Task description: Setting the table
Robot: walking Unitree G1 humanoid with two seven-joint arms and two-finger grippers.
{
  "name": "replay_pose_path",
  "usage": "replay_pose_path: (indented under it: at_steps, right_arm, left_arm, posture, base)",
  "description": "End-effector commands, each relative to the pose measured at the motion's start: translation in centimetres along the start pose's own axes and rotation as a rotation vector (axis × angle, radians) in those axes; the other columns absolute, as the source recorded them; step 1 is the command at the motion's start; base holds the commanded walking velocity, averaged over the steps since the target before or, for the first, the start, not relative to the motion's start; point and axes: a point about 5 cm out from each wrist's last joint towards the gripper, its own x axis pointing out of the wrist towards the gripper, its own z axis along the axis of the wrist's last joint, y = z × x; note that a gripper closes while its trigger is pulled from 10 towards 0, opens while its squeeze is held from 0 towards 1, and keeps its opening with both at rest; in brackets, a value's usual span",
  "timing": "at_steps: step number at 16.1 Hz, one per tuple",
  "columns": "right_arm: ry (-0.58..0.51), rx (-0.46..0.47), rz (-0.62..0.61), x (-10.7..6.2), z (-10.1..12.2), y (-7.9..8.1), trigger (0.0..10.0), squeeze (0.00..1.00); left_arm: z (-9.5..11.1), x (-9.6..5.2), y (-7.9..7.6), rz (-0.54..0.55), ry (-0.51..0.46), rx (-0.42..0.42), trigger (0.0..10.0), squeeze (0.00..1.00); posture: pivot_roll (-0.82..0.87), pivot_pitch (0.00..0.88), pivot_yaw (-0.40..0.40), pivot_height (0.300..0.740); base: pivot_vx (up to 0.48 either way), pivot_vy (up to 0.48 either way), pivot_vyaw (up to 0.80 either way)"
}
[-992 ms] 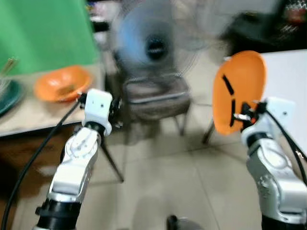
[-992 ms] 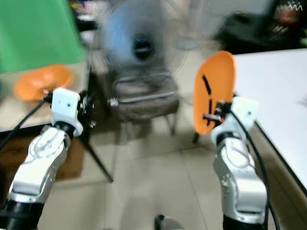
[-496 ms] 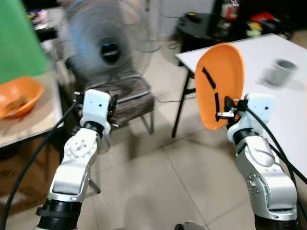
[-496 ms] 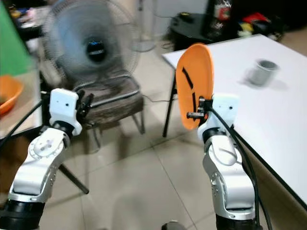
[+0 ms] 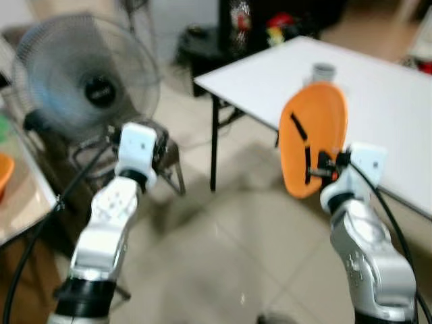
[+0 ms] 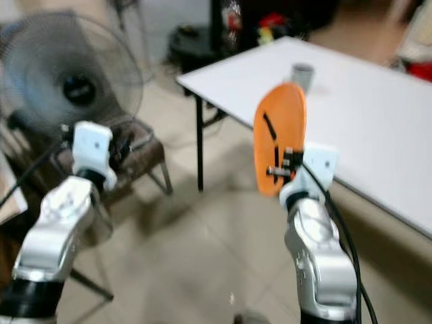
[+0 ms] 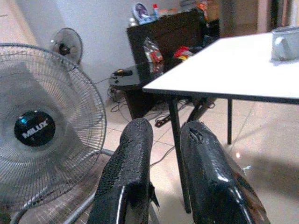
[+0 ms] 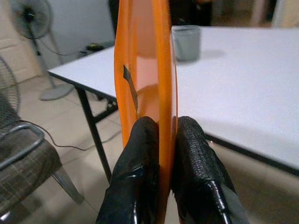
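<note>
The right gripper (image 8: 159,140) pinched the upright orange plate (image 5: 312,135) by its rim, so it needed tilting flat before reaching the white table (image 5: 378,94) beyond the fingers, while the left gripper's (image 7: 163,154) fingers were nearly closed on nothing

Orange plate (image 5: 313,138) upright, edge-on, apparently empty.

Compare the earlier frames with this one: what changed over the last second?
The head camera swung right, away from the counter with the orange bowl; the white rectangular table and its grey cup are now ahead. Unchanged: the right end effector grips the flat orange plate upright on edge, and the left end effector carries nothing, fingers close together.
</note>
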Motion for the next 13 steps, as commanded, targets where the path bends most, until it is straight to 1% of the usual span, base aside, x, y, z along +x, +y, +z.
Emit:
replay_pose_path:
  at_steps: [1,5,8,10,11,12,13]
  right_arm:
    - [-0.059,0.019,0.000,-0.09,1.38,0.04,10.0,0.00]
    - [-0.063,0.034,0.004,0.02,1.54,0.11,10.0,0.00]
    - [-0.072,0.057,0.016,0.12,1.83,0.21,10.0,0.00]
    - [-0.082,0.087,0.024,0.25,2.12,0.26,10.0,0.00]
    - [-0.084,0.076,0.025,0.41,2.20,0.19,10.0,0.00]
    - [-0.085,0.046,0.036,0.54,2.25,0.15,10.0,0.00]
    - [-0.095,0.025,0.056,0.58,2.37,0.20,10.0,0.00]
  left_arm:
    - [0.26,0.25,-0.37,-0.025,-0.005,-0.002,10.0,0.00]
    - [0.14,0.29,-0.31,-0.025,0.000,-0.007,10.0,0.00]
    - [0.18,0.22,-0.25,-0.020,-0.005,-0.037,10.0,0.00]
    - [0.20,-0.03,-0.13,-0.007,-0.019,-0.060,10.0,0.00]
    - [0.23,-0.15,-0.20,-0.011,-0.026,-0.063,10.0,0.00]
    - [0.30,-0.26,-0.33,-0.009,-0.040,-0.067,10.0,0.00]
    - [0.35,-0.31,-0.50,-0.015,-0.048,-0.098,10.0,0.00]
  posture:
    - [0.01,0.000,0.048,0.740]
    - [0.01,0.000,0.049,0.740]
    - [0.01,0.000,0.043,0.740]
    - [0.01,0.000,0.037,0.740]
    - [0.01,0.000,0.035,0.740]
    - [0.01,0.000,0.030,0.740]
    - [0.01,0.000,0.024,0.740]
  base:
    - [0.000,0.454,-0.80]
    - [0.000,0.450,-0.80]
    - [0.000,0.404,-0.80]
    - [0.000,0.000,-0.80]
    - [0.000,0.000,0.00]
    - [0.000,0.000,0.00]
    - [0.000,0.000,0.00]
